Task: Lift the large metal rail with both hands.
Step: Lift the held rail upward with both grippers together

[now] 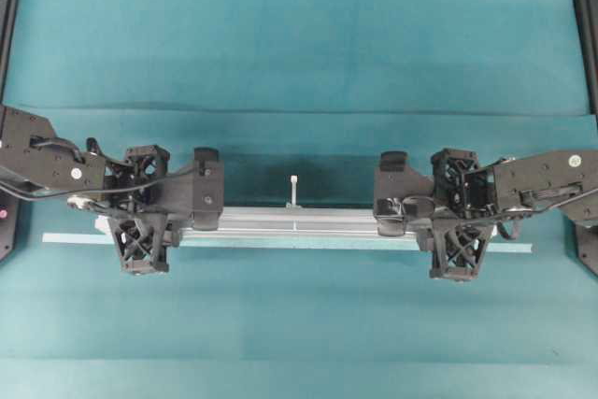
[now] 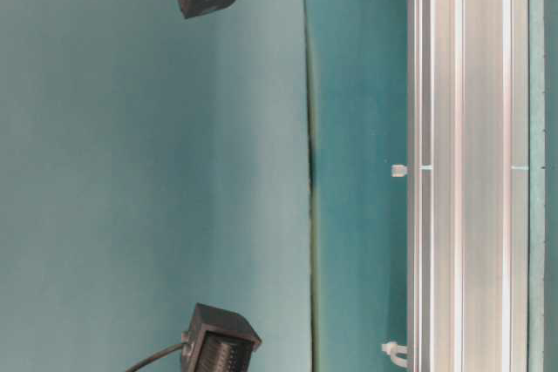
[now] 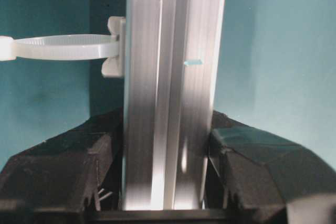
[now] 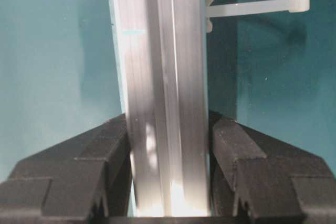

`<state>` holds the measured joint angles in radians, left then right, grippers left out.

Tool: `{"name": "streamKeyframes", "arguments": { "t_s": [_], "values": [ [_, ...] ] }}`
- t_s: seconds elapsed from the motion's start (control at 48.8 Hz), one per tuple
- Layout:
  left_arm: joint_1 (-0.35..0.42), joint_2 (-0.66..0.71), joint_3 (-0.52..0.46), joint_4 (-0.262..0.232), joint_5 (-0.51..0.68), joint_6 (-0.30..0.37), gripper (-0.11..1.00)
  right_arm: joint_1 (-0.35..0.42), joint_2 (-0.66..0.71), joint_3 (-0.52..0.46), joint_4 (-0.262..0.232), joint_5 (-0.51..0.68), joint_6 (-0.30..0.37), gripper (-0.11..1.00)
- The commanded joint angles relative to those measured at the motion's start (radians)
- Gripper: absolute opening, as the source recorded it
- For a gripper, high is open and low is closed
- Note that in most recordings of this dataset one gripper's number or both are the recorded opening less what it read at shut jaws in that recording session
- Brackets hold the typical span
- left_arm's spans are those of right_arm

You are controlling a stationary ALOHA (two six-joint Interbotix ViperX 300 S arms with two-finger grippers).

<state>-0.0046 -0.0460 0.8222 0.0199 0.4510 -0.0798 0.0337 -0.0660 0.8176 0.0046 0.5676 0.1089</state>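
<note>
Long silver grooved aluminium rail (image 1: 299,221) sits clamped near each end: your left black claw (image 1: 207,195) and right black claw (image 1: 392,195) both grip it. Spacing them apart should keep it level when you lift.

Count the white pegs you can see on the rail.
2. One peg stands at the middle of the rail's far edge, between the grippers. The table-level view shows another further along the same edge. More may hide under the grippers.

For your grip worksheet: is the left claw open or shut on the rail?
Shut on the large metal rail: in the left wrist view both fingers of the left claw press its sides.
</note>
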Motion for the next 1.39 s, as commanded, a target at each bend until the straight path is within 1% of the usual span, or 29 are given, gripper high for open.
{"name": "streamKeyframes", "arguments": {
  "t_s": [0.0, 0.102, 0.266, 0.389, 0.574, 0.738, 0.984, 1.291, 1.373],
  "values": [
    [-0.002, -0.054, -0.043, 0.002, 0.015, -0.006, 0.36, 0.005, -0.026, -0.028, 0.005, 0.025, 0.006, 0.39],
    [-0.005, -0.095, -0.083, 0.002, 0.083, -0.009, 0.36, 0.005, -0.06, -0.066, 0.005, 0.092, 0.005, 0.39],
    [-0.009, -0.149, -0.147, 0.002, 0.229, -0.002, 0.36, 0.003, -0.112, -0.132, 0.005, 0.224, 0.006, 0.39],
    [-0.014, -0.196, -0.186, 0.002, 0.313, -0.012, 0.36, 0.005, -0.147, -0.184, 0.005, 0.304, 0.006, 0.39],
    [-0.021, -0.264, -0.242, 0.002, 0.399, -0.028, 0.36, 0.005, -0.19, -0.267, 0.005, 0.419, 0.006, 0.39],
    [-0.023, -0.293, -0.296, 0.002, 0.494, -0.035, 0.36, 0.005, -0.215, -0.337, 0.005, 0.515, 0.006, 0.39],
    [-0.025, -0.31, -0.376, 0.002, 0.572, -0.035, 0.36, 0.008, -0.225, -0.434, 0.008, 0.621, 0.008, 0.39],
    [-0.023, -0.311, -0.499, 0.002, 0.669, -0.037, 0.36, 0.017, -0.225, -0.555, 0.006, 0.721, 0.011, 0.39],
    [-0.025, -0.311, -0.531, 0.002, 0.696, -0.037, 0.36, 0.017, -0.225, -0.58, 0.006, 0.758, 0.023, 0.39]
  ]
}}
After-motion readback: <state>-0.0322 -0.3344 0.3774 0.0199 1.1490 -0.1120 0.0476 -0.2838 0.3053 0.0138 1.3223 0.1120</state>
